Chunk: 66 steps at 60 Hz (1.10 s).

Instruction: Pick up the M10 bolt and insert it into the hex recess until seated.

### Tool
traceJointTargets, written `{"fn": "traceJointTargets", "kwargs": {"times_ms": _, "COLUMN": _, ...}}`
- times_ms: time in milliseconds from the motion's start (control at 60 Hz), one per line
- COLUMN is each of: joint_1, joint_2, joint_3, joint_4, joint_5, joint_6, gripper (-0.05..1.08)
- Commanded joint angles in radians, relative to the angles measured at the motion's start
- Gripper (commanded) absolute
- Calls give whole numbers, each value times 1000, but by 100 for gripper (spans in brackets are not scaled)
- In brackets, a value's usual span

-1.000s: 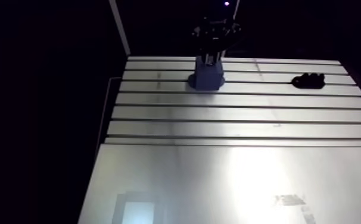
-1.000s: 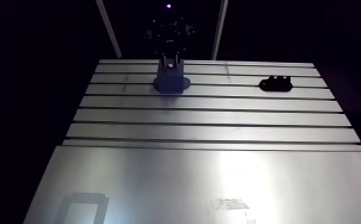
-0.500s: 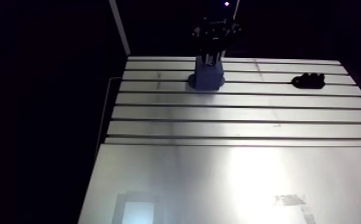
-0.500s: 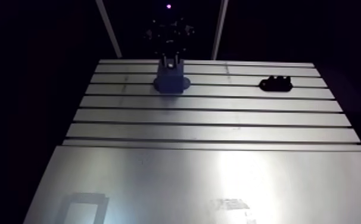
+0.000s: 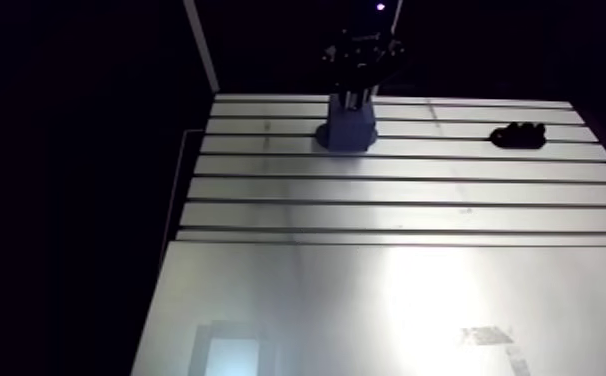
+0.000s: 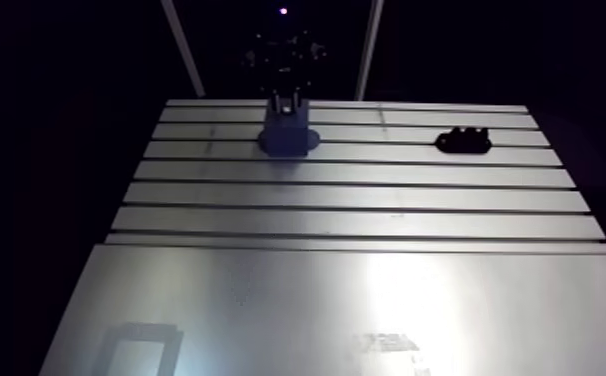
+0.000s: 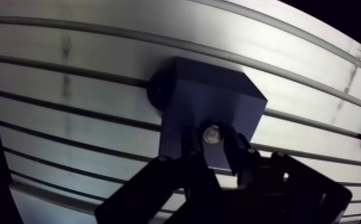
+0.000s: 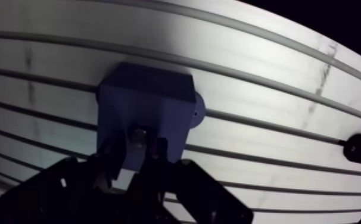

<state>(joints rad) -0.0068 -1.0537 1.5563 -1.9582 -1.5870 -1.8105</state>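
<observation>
Slotted table (image 5: 407,215) carried blue block (image 7: 209,101) | gripper (image 7: 212,143) clamped on bolt (image 7: 210,134) at block's top | risk: hex corners misaligned with recess, bolt could jam unseated.

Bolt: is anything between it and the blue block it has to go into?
Nothing visible. The bolt, held by the jaws of the gripper, is right at the blue block. The only other thing, a black part, lies well off to the side on the table.

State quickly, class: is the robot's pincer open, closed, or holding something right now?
Pincer: closed on the bolt, held at the blue block.
</observation>
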Motion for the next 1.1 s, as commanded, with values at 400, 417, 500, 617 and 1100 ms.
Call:
{"fn": "traceJointTargets", "kwargs": {"times_ms": 400, "joint_1": 1, "joint_2": 1, "joint_3": 0, "joint_4": 2, "joint_5": -1, "joint_6": 0, "gripper": 65}}
{"fn": "traceJointTargets", "kwargs": {"times_ms": 417, "joint_1": 1, "joint_2": 1, "joint_3": 0, "joint_4": 2, "joint_5": -1, "joint_6": 0, "gripper": 65}}
{"fn": "traceJointTargets", "kwargs": {"times_ms": 500, "joint_1": 1, "joint_2": 1, "joint_3": 0, "joint_4": 2, "joint_5": -1, "joint_6": -1, "gripper": 65}}
{"fn": "traceJointTargets", "kwargs": {"times_ms": 617, "joint_1": 1, "joint_2": 1, "joint_3": 0, "joint_4": 2, "joint_5": -1, "joint_6": -2, "gripper": 66}}
{"fn": "traceJointTargets", "kwargs": {"times_ms": 1100, "joint_1": 1, "joint_2": 4, "joint_3": 0, "joint_4": 2, "joint_5": -1, "joint_6": -2, "gripper": 67}}
